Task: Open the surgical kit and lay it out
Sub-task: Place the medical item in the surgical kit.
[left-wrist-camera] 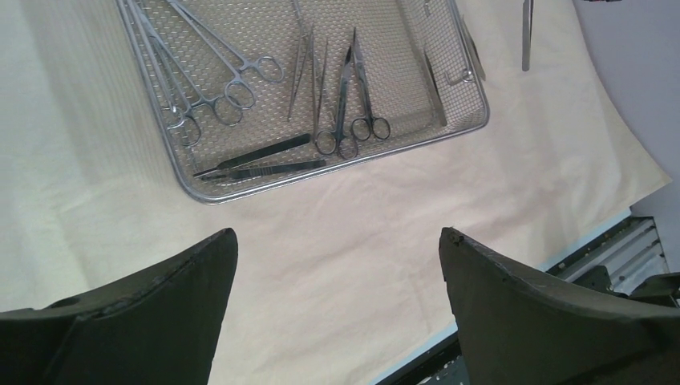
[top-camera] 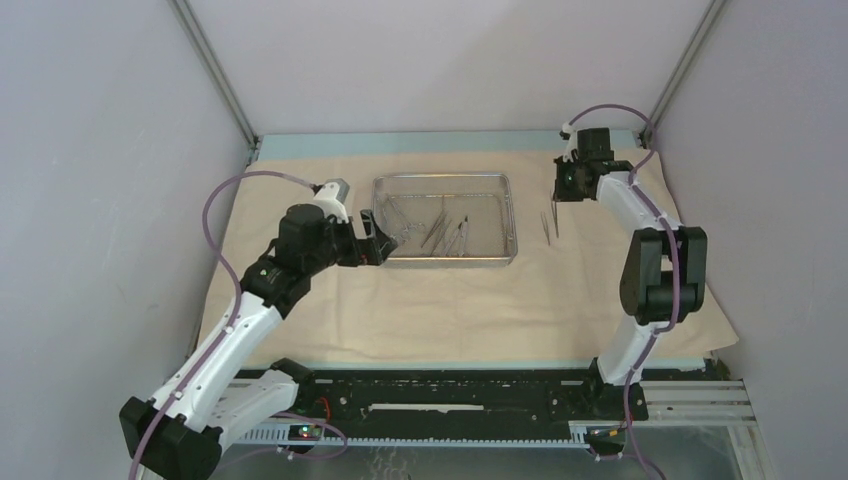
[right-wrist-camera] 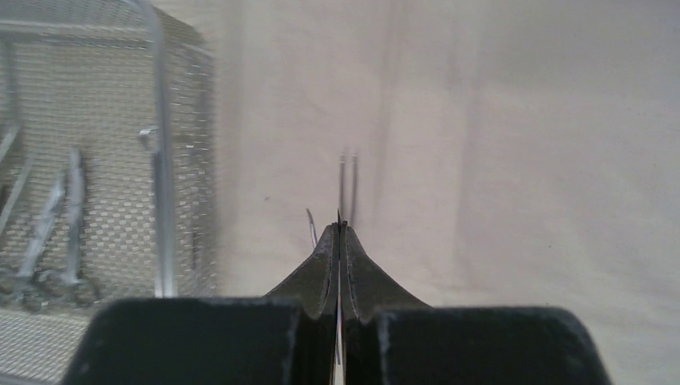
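We see the beige cloth wrap (top-camera: 450, 300) already opened and spread flat over most of the desk (top-camera: 400, 141). The shallow rectangular steel mesh tray (top-camera: 447, 261) sits on the cloth towards the far side, roughly midway between the two arms.

In the left wrist view, several ring-handled steel clamps and scissors (left-wrist-camera: 232, 88) lie inside the tray. The long ones are along its left side and a shorter pair (left-wrist-camera: 353, 120) is nearer the middle, rings towards the near rim. Two slim dark flat pieces (left-wrist-camera: 265, 156) lie crosswise by that near rim.

The left tool (top-camera: 378, 245) hangs just beside the tray's near-left corner. It is released: its dark fingers (left-wrist-camera: 160, 305) stand wide apart with only cloth between them, gripping nothing.

A slim pair of steel tweezers (top-camera: 550, 224) lies on the cloth just right of the tray, outside it. The right tool (top-camera: 562, 190) is over the cloth at the far end of the tweezers. Its own camera shows the fingers clenched flat against each other. A thin bright sliver shows at their tips, and we cannot tell whether anything is pinched there. The tray's mesh wall (right-wrist-camera: 160, 160) stands close on the left of that view.
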